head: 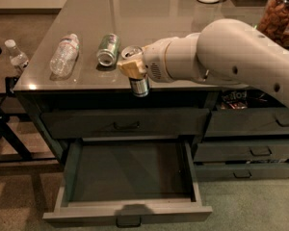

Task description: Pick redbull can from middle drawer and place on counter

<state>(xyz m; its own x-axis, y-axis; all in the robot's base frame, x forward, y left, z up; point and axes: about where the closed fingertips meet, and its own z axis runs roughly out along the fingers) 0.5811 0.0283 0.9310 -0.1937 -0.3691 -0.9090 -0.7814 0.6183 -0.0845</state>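
Hand point(133, 67) carrying the can point(140, 84) at the tabletop's point(149, 13) front edge.

Nearest, the drawer point(127, 211) is standing open and bare. Above it the hand is gripping the can, whose base is hanging a little above the tabletop's edge. Dipping while pushing in is probably risking a knock on that edge and a drop into the drawer. Farther on, the green can point(108, 49) and bottle point(64, 54) are lying close enough to get bumped.
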